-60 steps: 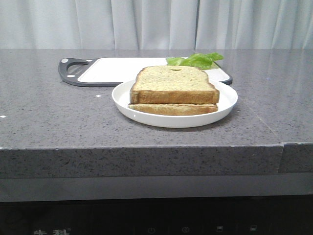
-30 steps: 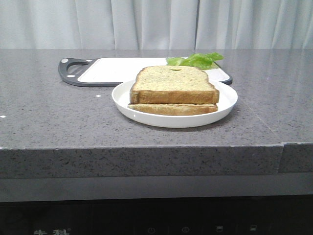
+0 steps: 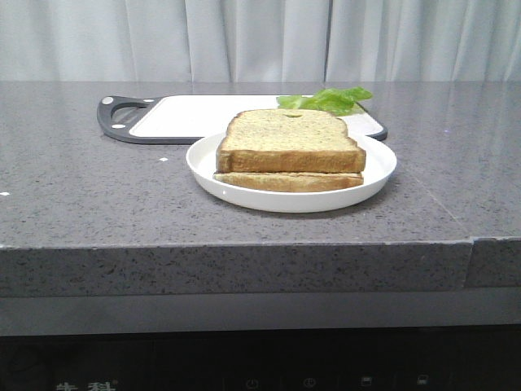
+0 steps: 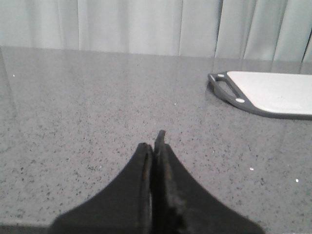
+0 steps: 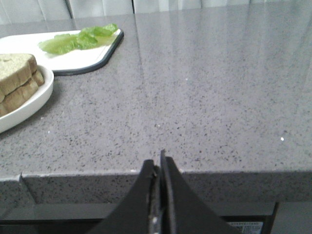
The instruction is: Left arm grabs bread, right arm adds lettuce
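Note:
The bread [image 3: 291, 139], a thick golden-brown slice with a dent in its top edge, lies on a thinner slice [image 3: 288, 181] in a white plate [image 3: 374, 181]. It also shows in the right wrist view [image 5: 15, 73]. The lettuce [image 3: 326, 100] lies on the far right end of a white cutting board [image 3: 195, 116], and shows in the right wrist view [image 5: 78, 40]. My left gripper [image 4: 155, 146] is shut and empty over bare counter, left of the board. My right gripper [image 5: 158, 165] is shut and empty at the counter's front edge, right of the plate.
The cutting board has a black rim and a handle [image 4: 225, 87] at its left end. The grey speckled counter [image 3: 81, 187] ends at a front edge [image 5: 219, 175]. Grey curtains [image 3: 244, 37] hang behind.

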Controlling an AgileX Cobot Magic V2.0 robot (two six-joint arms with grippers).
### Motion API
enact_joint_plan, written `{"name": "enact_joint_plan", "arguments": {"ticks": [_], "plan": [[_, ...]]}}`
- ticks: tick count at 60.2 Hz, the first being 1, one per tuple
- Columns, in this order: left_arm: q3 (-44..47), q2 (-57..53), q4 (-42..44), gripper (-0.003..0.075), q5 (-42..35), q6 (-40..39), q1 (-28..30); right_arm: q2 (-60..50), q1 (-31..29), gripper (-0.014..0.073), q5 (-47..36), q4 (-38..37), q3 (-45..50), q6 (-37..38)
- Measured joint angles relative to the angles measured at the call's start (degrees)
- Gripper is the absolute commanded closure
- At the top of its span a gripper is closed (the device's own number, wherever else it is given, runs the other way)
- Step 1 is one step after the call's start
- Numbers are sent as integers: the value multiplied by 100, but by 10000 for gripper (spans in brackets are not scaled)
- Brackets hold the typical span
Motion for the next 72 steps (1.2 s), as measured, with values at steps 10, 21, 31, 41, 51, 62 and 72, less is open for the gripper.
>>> {"name": "enact_joint_plan", "arguments": {"ticks": [10,21,31,41,51,62,72], "plan": [[-864,192,0,741,804,0,0,0,0,655,402,-12,-631,0],[-2037,1288,0,741,1181,0,0,674,0,655,713,-21,-1841,0],[-2578,2265,0,732,1181,0,0,1500,0,644,862,-21,-2543,0],[-2656,2470,0,363,1181,0,0,1699,0,351,895,-24,-2608,0],[-2656,2484,-23,97,1177,0,0,1699,0,60,875,-24,-2617,0],[-2795,2635,-1000,101,1350,36,-11,1699,0,57,862,-24,-2617,0],[-3578,3682,-1430,101,2376,222,-433,1699,0,57,862,-24,-2617,0]]}}
